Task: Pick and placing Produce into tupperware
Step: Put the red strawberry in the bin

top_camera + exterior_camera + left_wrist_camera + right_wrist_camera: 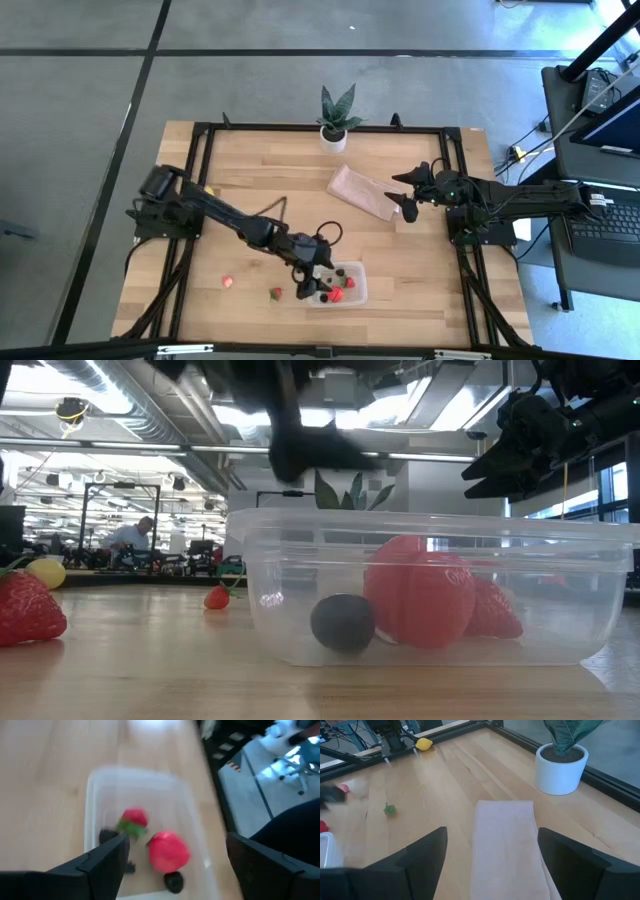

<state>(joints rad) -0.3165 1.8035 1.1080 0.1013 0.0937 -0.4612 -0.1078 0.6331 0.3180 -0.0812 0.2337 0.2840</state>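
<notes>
Plant (335,118), cloth (362,193), 2 strawberries (228,282) outside tupperware (355,290)

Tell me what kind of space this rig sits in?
Looks like a robotics lab or open workshop, not a kitchen. The low view shows exposed ceiling ducts and a person at distant benches; the high view shows a laptop on a cart beside the framed wooden table.

Looking past the right tool (491,851), dark fingers (425,852) spread wide over a flat tan sheet (506,845) lying on the wooden desk (450,775). Beyond the sheet, a white pot (561,769) holding a green plant (570,732). Farther off, a small yellow fruit (423,743) near the desk's dark frame, plus a green scrap (389,810).
</notes>
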